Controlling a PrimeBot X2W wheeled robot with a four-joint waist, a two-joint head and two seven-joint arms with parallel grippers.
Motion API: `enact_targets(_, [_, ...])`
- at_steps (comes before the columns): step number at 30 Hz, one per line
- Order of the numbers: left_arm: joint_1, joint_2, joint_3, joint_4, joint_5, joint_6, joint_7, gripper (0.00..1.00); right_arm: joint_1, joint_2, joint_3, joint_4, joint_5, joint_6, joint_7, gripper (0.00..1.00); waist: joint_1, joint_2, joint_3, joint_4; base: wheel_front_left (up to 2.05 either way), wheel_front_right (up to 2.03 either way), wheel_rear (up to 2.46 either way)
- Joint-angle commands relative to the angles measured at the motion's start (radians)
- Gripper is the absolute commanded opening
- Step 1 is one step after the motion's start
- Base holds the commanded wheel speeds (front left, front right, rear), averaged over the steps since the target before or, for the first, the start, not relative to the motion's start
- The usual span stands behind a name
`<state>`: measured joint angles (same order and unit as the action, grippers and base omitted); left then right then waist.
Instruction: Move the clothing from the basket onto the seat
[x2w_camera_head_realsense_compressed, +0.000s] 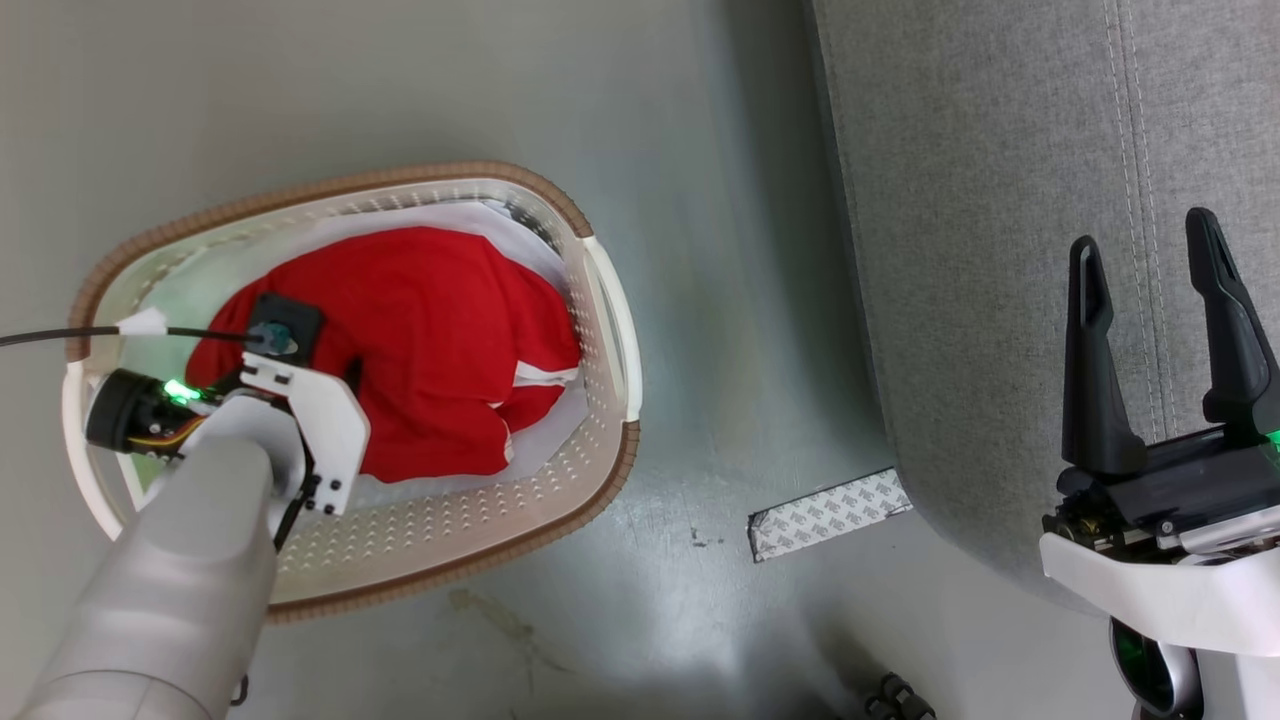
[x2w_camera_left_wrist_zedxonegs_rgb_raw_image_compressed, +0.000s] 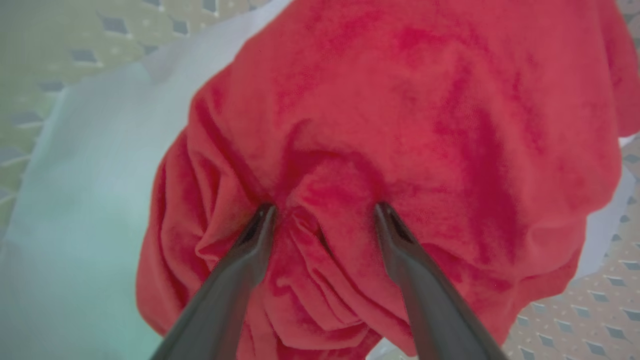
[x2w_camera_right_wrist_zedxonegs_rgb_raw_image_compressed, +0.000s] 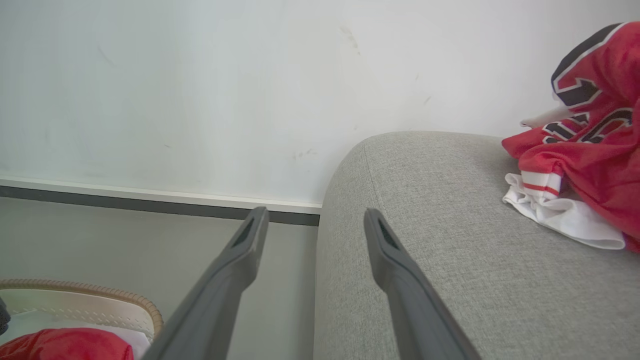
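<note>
Inside the laundry basket (x2w_camera_head_realsense_compressed: 450, 525), toward its left end, the left gripper (x2w_camera_left_wrist_zedxonegs_rgb_raw_image_compressed: 325, 215) points straight down into the red garment (x2w_camera_left_wrist_zedxonegs_rgb_raw_image_compressed: 400, 125). Its jaws stand apart, with both tips pressed into the cloth and a ridge of folds bunched between them. The cloth to be taken thus lies directly between the jaws, and closing them looks like the next step.

The garment is a crumpled mound stretched roughly along the basket's long axis, pointing no clear way, on top of white cloth (x2w_camera_head_realsense_compressed: 545, 250). The left arm is plainly the nearer one.

Well to the basket's right is the seat (x2w_camera_head_realsense_compressed: 1000, 200). Over its edge hangs the right gripper (x2w_camera_head_realsense_compressed: 1145, 235), its jaws apart and empty. Farther along the seat, away from the basket, lies a numbered jersey (x2w_camera_right_wrist_zedxonegs_rgb_raw_image_compressed: 590, 125).
</note>
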<state>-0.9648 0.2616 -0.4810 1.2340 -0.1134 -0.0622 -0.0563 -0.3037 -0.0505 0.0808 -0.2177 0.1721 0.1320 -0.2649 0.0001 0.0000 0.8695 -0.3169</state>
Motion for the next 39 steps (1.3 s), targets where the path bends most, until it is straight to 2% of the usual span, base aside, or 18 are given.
enact_targets(1, [-0.012,0.01,-0.003,0.008,0.016,-0.004,-0.007,1.0,-0.012,0.0,-0.004,-0.002,0.007,-0.003,0.001,1.0,-0.0001,0.0,0.001,-0.001,0.0,0.0,0.0])
enact_targets(3, [-0.016,0.009,-0.011,0.009,0.02,-0.003,-0.009,0.96,-0.012,0.0,-0.004,-0.001,0.01,-0.003,0.001,1.0,-0.0001,0.0,0.003,-0.004,0.0,0.0,0.0])
enact_targets(6, [-0.016,0.011,-0.023,0.015,0.021,-0.006,-0.005,0.68,-0.016,0.0,-0.002,-0.001,0.019,-0.003,0.001,1.0,-0.0001,0.0,0.008,-0.01,0.0,0.0,0.0])
enact_targets(7, [-0.017,0.012,-0.028,0.016,0.025,-0.006,-0.005,0.52,-0.016,0.0,-0.003,-0.002,0.023,-0.003,0.001,1.0,-0.0001,0.0,0.01,-0.013,0.0,0.0,0.0])
enact_targets(9, [-0.02,0.016,-0.033,0.019,0.024,-0.007,-0.005,0.35,-0.016,0.0,-0.006,-0.003,0.03,-0.003,0.001,1.0,-0.0001,0.0,0.017,-0.017,0.0,0.0,0.0])
enact_targets(12, [-0.024,0.019,-0.042,0.022,0.026,-0.01,-0.012,0.0,-0.015,0.0,-0.009,0.0,0.034,-0.003,0.001,1.0,-0.0001,0.0,0.022,-0.021,0.0,0.0,0.0])
enact_targets(22, [0.011,-0.023,-0.033,0.023,-0.025,-0.021,-0.076,0.0,-0.009,0.0,-0.019,0.035,0.027,-0.003,0.001,1.0,-0.0001,0.0,-0.049,0.012,0.0,0.0,0.0])
enact_targets(39, [0.18,-0.1,-0.015,-0.024,-0.14,-0.063,-0.179,0.0,0.079,0.0,-0.046,0.122,-0.023,-0.003,0.001,1.0,-0.0001,0.0,-0.343,0.097,0.0,0.0,0.0])
